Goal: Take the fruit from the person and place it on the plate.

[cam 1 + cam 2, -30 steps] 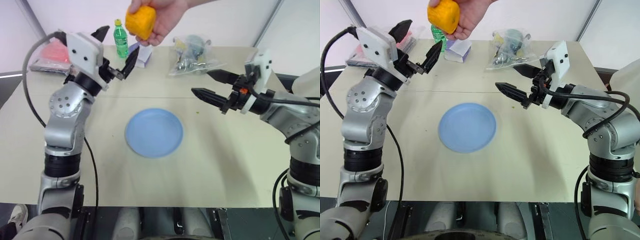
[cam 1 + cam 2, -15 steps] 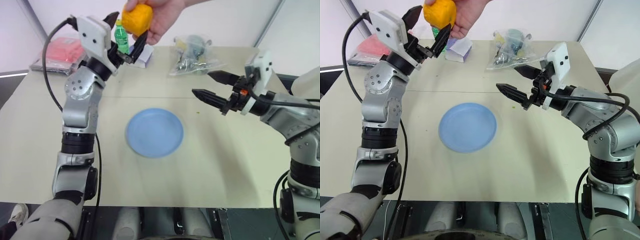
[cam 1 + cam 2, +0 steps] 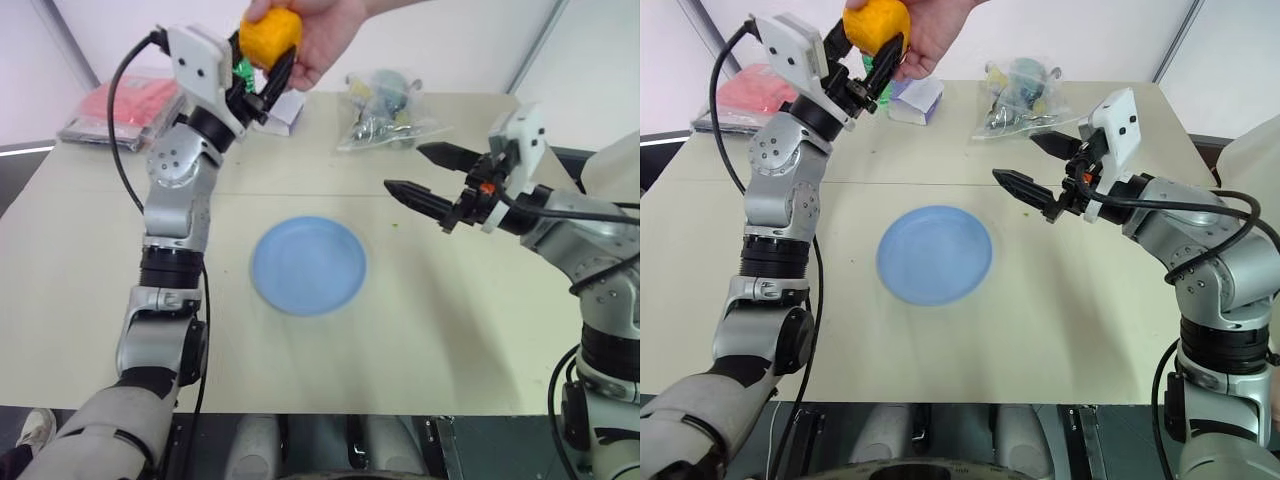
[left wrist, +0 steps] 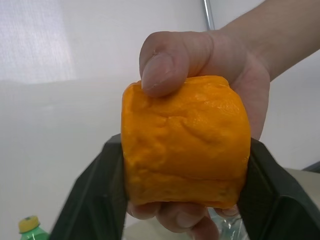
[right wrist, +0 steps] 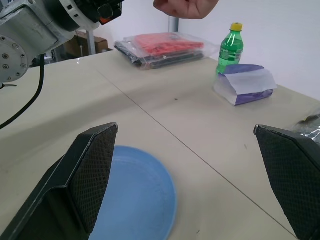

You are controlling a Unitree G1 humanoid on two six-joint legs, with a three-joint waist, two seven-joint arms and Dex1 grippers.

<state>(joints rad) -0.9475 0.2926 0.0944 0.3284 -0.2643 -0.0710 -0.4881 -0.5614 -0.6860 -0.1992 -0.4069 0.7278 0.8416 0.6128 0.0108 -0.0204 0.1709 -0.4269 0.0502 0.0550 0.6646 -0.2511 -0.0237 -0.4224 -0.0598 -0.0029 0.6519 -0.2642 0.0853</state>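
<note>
Left wrist view: left gripper (image 4: 185,200) pinches the fruit (image 4: 186,141), with the person's hand (image 4: 210,65) gripping too. Lumpy skin looks soft; hold the flanks gently.

Head pair overhead — wrist views close-in

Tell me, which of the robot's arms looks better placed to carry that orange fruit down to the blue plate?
The left. Its gripper is shut on the fruit in the person's hand; the right gripper hangs open beside the plate.
</note>
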